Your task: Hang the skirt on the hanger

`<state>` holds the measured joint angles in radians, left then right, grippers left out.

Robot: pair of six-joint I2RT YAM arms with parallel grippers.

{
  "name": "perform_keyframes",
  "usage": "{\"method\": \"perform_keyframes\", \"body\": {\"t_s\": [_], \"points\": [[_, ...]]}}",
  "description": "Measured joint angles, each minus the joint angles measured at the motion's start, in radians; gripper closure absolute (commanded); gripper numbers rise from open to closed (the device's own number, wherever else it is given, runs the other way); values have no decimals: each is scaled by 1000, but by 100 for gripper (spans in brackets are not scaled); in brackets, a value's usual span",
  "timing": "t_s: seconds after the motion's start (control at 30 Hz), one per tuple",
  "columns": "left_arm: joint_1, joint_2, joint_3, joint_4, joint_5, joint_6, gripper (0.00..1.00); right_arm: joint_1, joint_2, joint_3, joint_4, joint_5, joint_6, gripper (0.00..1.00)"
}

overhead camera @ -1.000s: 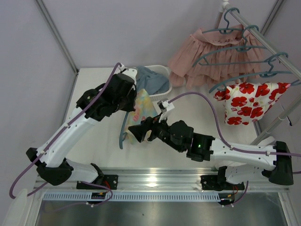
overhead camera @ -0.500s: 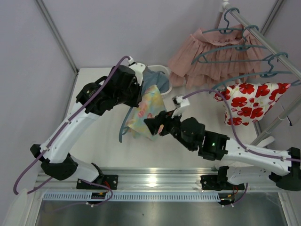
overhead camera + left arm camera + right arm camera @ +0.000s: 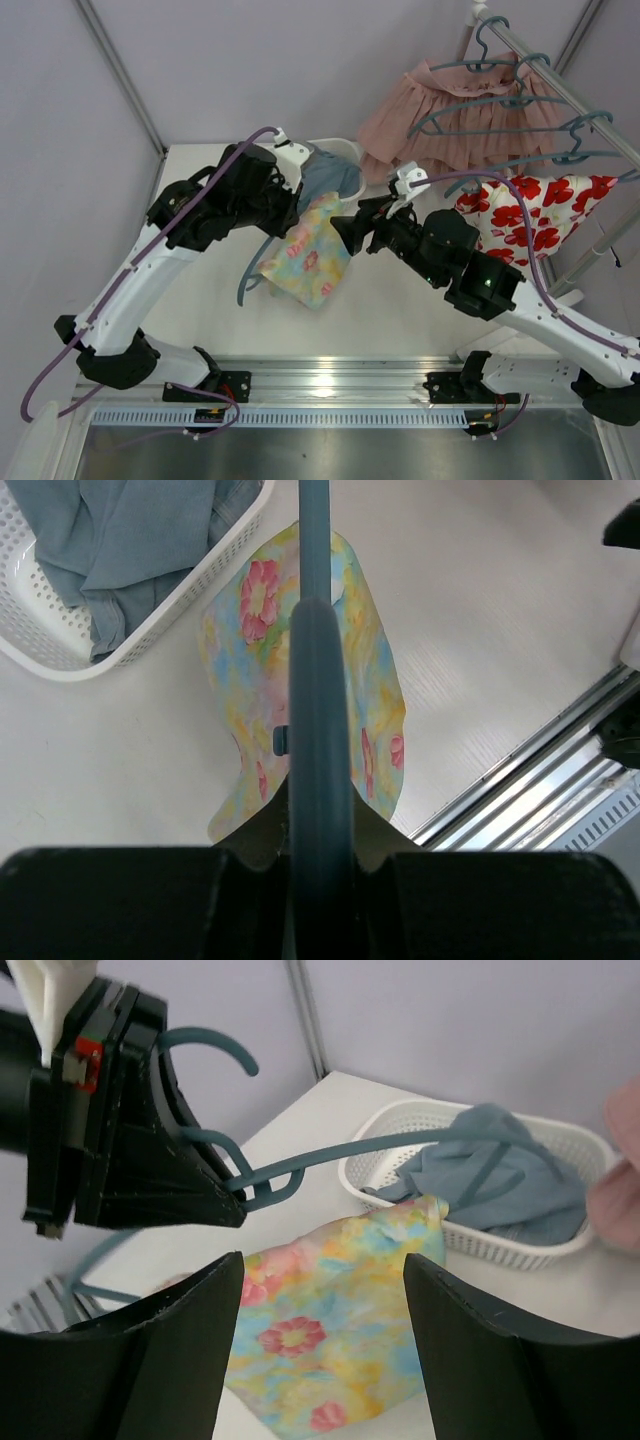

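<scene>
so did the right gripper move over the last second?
Yes. The right gripper moved away from the front rail, up the table and rightward, ending closer to the white basket. Its jaws are open.

My top camera looks down from behind, the near edge of the table (image 3: 400,310) at six o'clock. The left wrist view stares close down the hanger (image 3: 318,780) onto the skirt (image 3: 240,670); the right wrist view faces nine o'clock, sharing skirt and basket (image 3: 180,610).
</scene>
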<state>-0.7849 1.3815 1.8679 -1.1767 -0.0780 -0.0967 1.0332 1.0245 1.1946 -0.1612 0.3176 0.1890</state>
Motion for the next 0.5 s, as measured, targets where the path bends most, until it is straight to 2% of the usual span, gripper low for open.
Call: {"method": "perform_keyframes", "body": {"t_s": [0.1,0.17,0.3,0.43,0.5], "points": [[0,-10,0,-18,4,10,96,-8,29,14,-1,-37,-108,26],[0,-13,0,-27,3,10,95,-31,55,33,-5,-33,-92,27],[0,-23,-5,-30,3,2,95,-114,64,36,10,-38,145,34],[0,-32,-7,-24,3,-4,95,-140,-16,-119,192,-8,454,34],[0,-34,-7,-21,3,-8,95,-140,-31,-163,227,11,573,33]]}}
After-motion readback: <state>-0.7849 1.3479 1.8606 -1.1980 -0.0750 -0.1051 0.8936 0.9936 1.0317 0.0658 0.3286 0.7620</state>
